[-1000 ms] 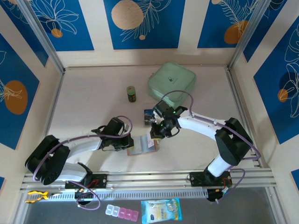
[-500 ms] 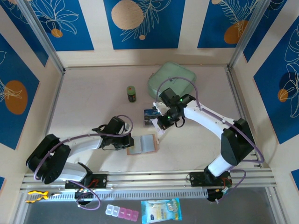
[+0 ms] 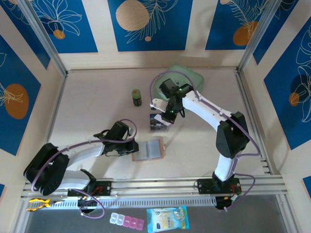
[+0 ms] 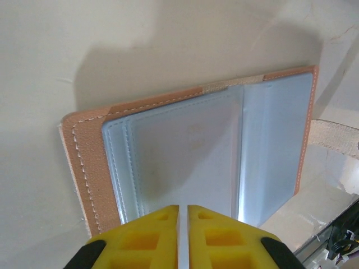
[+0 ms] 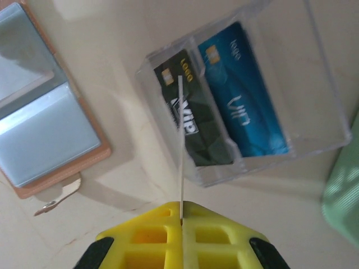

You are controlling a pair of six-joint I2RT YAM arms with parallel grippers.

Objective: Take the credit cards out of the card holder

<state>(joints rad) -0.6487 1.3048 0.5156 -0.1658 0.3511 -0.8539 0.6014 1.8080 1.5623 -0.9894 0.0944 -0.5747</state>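
Swung far and away from the open card holder (image 3: 149, 149), the right gripper (image 5: 182, 212) hung clamped on an edge-on credit card (image 5: 180, 140) directly over the clear box (image 5: 314, 84), while the left gripper (image 4: 183, 216), jaws all but together, sat at the holder's left edge.

The card holder (image 4: 190, 151) shows pinkish-tan leather, pale stitching and grey-blue see-through pockets. Upper middle of the right wrist frame, the black card (image 5: 196, 131) carries white lettering, the blue card (image 5: 241, 106) pale script.
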